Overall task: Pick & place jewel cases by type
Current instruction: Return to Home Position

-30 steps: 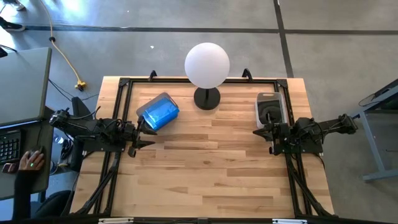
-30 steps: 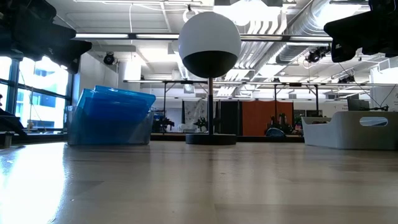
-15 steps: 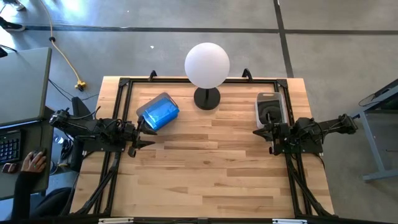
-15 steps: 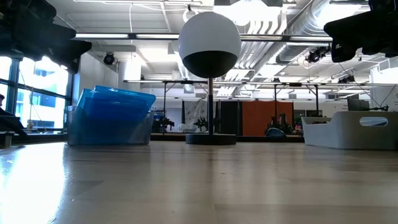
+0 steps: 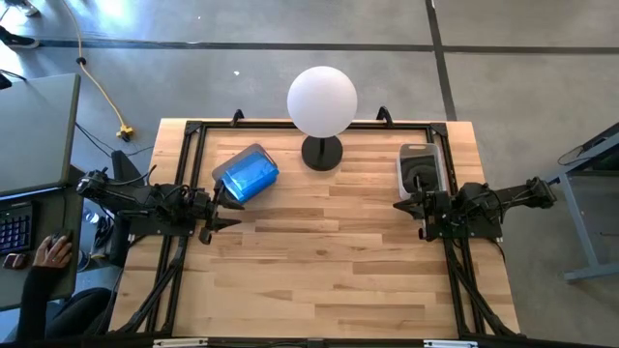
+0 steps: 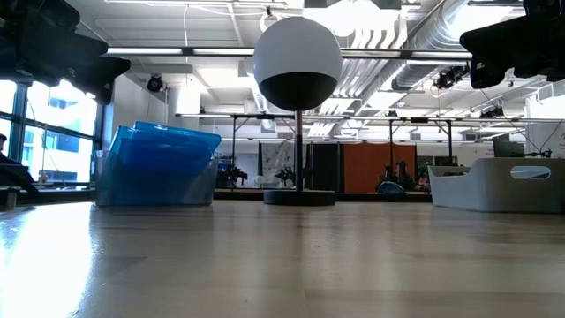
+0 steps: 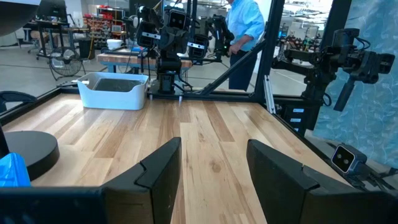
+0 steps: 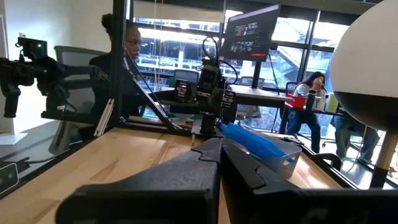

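Note:
Blue translucent jewel cases (image 5: 250, 172) stand tilted in a grey bin (image 6: 201, 184) at the far left of the table; they also show in the right wrist view (image 8: 254, 142). Dark jewel cases (image 5: 422, 175) lie in a pale grey bin (image 5: 403, 166) at the far right, which also shows in the left wrist view (image 7: 113, 90). My left gripper (image 5: 228, 209) hovers open above the table, just on the near side of the blue bin, pointing level, with nothing between its fingers (image 7: 214, 149). My right gripper (image 5: 400, 205) hovers shut near the right bin, touching nothing (image 8: 219, 146).
A lamp with a white globe (image 5: 322, 101) on a round black base (image 5: 322, 153) stands at the far middle between the two bins. Bare wooden tabletop (image 5: 329, 261) stretches between the arms and toward the near edge. A person's hand (image 5: 48, 253) rests on a desk left of the table.

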`<action>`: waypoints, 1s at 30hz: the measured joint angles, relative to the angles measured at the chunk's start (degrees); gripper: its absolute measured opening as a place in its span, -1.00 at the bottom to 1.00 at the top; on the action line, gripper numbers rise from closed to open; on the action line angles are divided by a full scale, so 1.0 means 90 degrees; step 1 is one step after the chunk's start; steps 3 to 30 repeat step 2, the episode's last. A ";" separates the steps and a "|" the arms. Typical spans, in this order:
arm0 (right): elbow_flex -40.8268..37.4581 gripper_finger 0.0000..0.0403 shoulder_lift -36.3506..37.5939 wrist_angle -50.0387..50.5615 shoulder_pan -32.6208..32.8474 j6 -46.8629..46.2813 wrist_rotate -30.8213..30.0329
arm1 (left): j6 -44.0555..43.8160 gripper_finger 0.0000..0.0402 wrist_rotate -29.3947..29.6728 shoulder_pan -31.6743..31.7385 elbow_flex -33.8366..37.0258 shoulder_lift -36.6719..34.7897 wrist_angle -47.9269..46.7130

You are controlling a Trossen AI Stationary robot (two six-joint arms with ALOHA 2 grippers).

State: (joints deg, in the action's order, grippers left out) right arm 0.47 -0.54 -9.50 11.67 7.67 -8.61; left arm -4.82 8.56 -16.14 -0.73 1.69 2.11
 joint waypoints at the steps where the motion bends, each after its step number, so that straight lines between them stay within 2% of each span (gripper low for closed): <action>1: 0.0000 -0.99 0.0001 0.0000 -0.0001 0.0000 0.0001 | 0.0000 -0.10 0.0000 0.0001 0.0000 -0.0002 0.0002; 30: 0.0000 -0.99 0.0002 0.0000 0.0001 0.0009 0.0001 | 0.0000 -0.10 0.0000 0.0002 0.0000 0.0000 0.0000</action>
